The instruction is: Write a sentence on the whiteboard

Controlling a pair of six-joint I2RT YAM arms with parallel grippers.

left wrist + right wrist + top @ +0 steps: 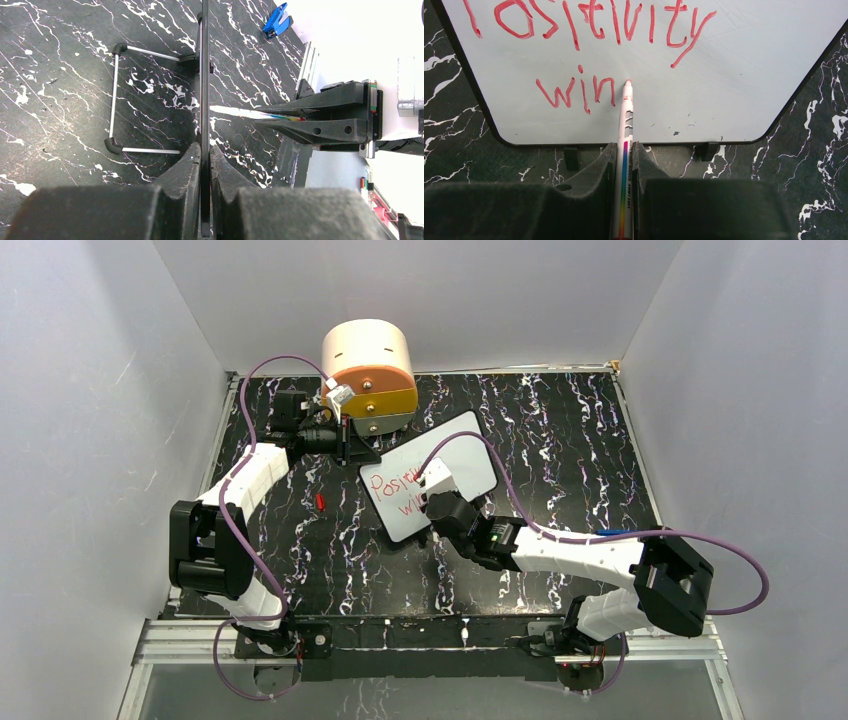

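Two clamps are holding: right hand (625, 150) squeezing the marker (626, 115) just past "win", left hand (205, 150) pinching the whiteboard (734, 90) edge; either one slipping is risking a skewed sentence (583, 97).

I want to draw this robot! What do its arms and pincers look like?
The left arm and right arm have smooth white shells joined by chunky black joints. A thin purple cable loops along each one. The left pincer and right pincer each have two matte black fingers that narrow toward the tips.
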